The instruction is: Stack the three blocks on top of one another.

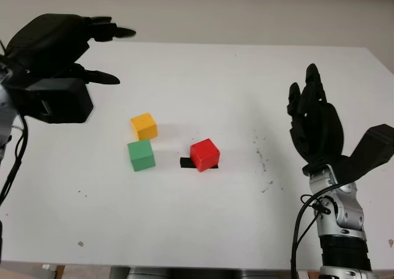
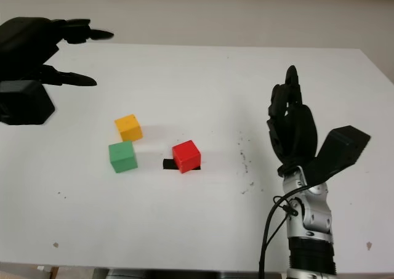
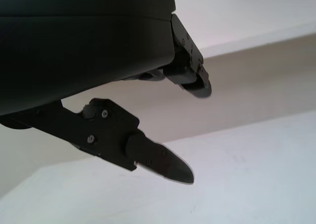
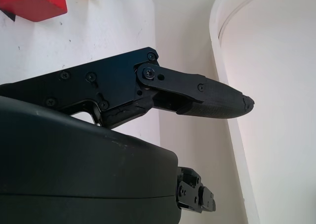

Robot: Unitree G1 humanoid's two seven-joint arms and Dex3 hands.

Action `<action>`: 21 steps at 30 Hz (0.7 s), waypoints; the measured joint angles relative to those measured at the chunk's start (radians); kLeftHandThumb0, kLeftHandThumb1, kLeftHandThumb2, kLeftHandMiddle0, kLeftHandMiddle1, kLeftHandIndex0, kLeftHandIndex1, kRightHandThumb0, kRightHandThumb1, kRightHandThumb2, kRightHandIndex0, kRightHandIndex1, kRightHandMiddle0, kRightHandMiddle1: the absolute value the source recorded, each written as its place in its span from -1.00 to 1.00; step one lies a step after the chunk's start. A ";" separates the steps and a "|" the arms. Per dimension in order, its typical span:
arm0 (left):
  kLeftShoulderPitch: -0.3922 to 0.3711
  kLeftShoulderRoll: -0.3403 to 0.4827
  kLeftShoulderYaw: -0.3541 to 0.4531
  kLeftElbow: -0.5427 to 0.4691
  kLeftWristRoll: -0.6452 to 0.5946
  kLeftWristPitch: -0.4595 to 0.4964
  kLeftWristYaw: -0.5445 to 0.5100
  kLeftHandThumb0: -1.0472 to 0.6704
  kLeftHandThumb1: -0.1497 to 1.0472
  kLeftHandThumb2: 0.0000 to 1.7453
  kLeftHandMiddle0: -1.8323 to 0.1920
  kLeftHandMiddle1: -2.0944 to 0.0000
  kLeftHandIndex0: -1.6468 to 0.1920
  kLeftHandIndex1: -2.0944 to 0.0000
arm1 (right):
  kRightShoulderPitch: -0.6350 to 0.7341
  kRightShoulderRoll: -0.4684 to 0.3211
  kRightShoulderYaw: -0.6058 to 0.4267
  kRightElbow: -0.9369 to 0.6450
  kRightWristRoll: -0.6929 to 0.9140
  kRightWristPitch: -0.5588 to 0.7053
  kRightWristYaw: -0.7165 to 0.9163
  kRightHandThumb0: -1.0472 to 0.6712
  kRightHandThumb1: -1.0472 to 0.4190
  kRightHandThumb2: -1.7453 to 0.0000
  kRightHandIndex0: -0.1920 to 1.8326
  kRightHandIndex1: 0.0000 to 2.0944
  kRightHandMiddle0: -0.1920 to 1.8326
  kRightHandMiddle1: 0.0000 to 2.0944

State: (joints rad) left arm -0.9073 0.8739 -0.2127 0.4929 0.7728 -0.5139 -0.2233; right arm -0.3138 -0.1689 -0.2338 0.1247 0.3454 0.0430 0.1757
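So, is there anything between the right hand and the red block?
Nothing visible. The right hand is open, at the table's right side, and bare tabletop lies between it and the red block. The yellow block and green block sit beyond the red one.

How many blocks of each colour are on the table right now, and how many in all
Yellow block: 1
Green block: 1
Red block: 1
Total: 3 blocks, all lying apart on the white table, none stacked. The left hand and right hand are both open, holding nothing.
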 measured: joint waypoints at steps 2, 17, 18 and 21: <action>-0.029 0.005 -0.056 0.039 0.078 -0.052 0.047 -0.29 0.57 -0.94 0.63 0.98 0.32 0.96 | 0.000 0.000 0.001 0.000 -0.001 0.000 0.004 -0.65 -1.00 0.25 -1.00 -1.00 -1.00 -1.00; -0.111 0.013 -0.221 0.084 0.266 -0.202 0.109 -0.32 0.55 -0.94 0.76 0.96 0.43 0.95 | 0.000 0.007 0.002 0.000 -0.009 0.000 -0.006 -0.65 -1.00 0.25 -1.00 -1.00 -1.00 -0.98; -0.111 0.014 -0.222 0.085 0.266 -0.212 0.114 -0.31 0.55 -0.94 0.76 0.96 0.43 0.95 | 0.000 0.007 0.003 0.000 -0.011 -0.001 -0.006 -0.65 -1.00 0.25 -1.00 -1.00 -1.00 -0.98; -0.111 0.015 -0.227 0.089 0.277 -0.250 0.161 -0.35 0.53 -0.94 0.75 0.95 0.42 0.94 | 0.000 0.010 0.006 0.000 -0.012 -0.001 -0.005 -0.65 -1.00 0.25 -1.00 -1.00 -1.00 -0.99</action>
State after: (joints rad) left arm -1.0187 0.8893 -0.4395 0.5820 1.0497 -0.7635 -0.0627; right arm -0.3134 -0.1588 -0.2282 0.1246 0.3336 0.0422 0.1702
